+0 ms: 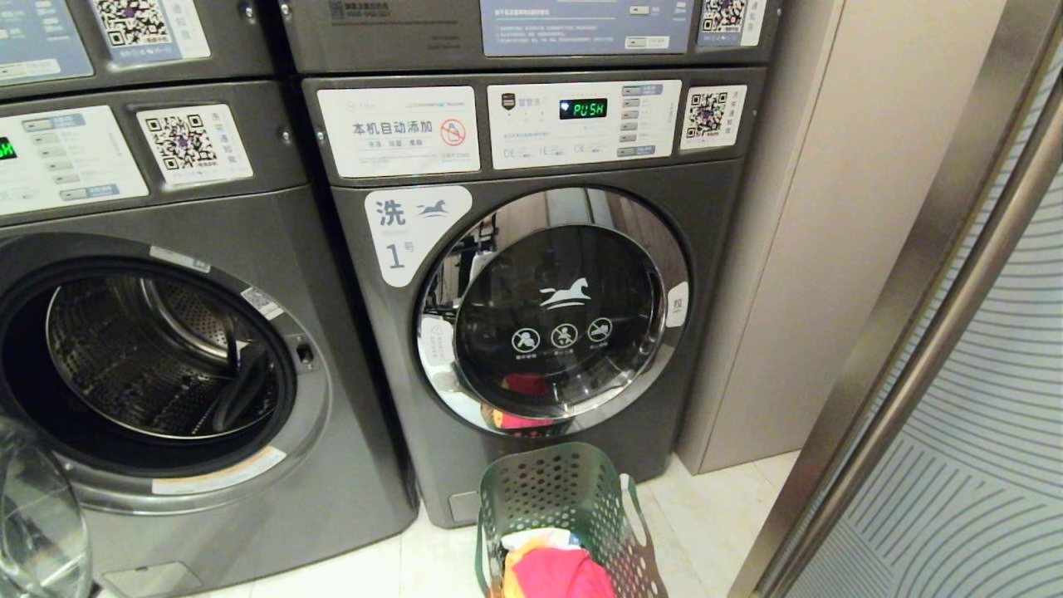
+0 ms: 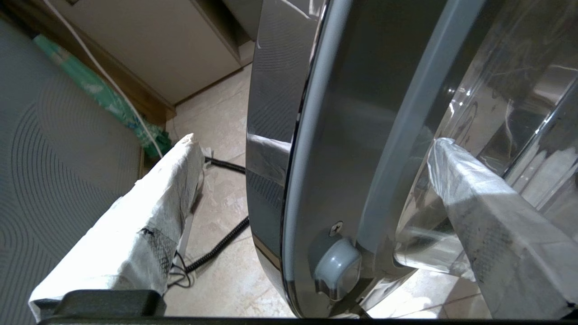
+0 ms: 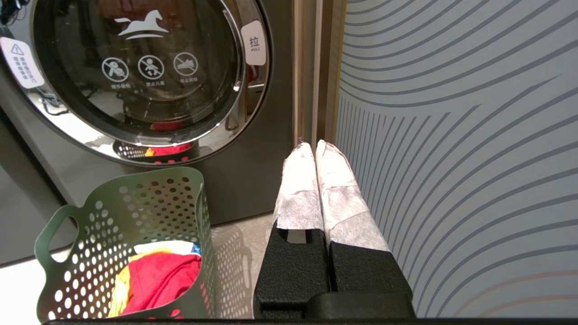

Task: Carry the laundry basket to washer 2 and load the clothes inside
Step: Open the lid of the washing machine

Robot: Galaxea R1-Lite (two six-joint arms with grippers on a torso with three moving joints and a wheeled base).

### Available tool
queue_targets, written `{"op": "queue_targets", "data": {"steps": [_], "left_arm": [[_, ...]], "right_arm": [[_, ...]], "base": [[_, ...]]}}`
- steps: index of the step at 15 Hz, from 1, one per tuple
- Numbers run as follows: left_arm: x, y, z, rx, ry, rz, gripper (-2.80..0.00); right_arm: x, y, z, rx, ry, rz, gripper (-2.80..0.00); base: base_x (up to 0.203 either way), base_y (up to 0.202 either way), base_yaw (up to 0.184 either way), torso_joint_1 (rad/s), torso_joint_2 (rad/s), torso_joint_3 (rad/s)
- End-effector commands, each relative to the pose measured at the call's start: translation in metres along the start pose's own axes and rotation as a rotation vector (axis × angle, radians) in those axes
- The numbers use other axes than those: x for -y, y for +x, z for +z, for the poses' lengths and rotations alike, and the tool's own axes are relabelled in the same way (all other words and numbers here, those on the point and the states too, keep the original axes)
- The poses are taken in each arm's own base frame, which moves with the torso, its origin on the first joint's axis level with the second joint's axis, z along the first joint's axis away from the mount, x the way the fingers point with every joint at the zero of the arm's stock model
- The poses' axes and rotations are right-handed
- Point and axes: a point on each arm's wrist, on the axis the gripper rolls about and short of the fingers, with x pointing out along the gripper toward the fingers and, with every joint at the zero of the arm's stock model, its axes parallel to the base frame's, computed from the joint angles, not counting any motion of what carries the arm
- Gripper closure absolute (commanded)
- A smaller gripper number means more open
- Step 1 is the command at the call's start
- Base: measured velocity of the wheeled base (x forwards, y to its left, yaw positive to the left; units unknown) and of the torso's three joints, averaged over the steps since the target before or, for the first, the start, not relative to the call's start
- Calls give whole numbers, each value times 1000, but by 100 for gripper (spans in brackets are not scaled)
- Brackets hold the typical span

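The dark green laundry basket point(image 1: 565, 498) point(image 3: 135, 203) stands on the floor in front of the shut washer labelled 1 point(image 1: 548, 307). The clothes point(image 1: 552, 573) point(image 3: 158, 280), pink-red, yellow and white, lie inside it. Washer 2 cannot be picked out: the grey washer on the left point(image 1: 149, 357) has its drum open and shows no number label. My left gripper point(image 2: 316, 140) is open, its wrapped fingers point(image 2: 153, 203) on either side of that washer's swung-out door point(image 2: 343, 113) point(image 1: 33, 515), not gripping it. My right gripper point(image 3: 314, 145) is shut and empty, to the right of the basket.
A striped grey panel point(image 1: 980, 457) point(image 3: 451, 135) stands close on the right, next to a beige cabinet point(image 1: 830, 249). A black coiled cable point(image 2: 216, 246) lies on the tiled floor behind the open door. More machines are stacked above.
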Motion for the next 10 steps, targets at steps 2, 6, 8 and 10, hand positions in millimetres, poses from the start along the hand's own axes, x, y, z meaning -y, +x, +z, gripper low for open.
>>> {"op": "queue_targets", "data": {"steps": [2,6,8,10], "left_arm": [[-1,26,7,-44,-20,81,-280],[-12,69,17,-74,-86,205,0],[-25,100,22,-78,-130,259,0],[-38,129,30,-68,-160,298,0]], "right_arm": [[0,2,-9,-34,0,-1,0],[0,2,-9,-34,0,-1,0],[0,2,-9,-34,0,-1,0],[0,2,-9,-34,0,-1,0]], "base": [[0,0,0,0,0,0],[0,0,0,0,0,0],[0,0,0,0,0,0],[0,0,0,0,0,0]]}}
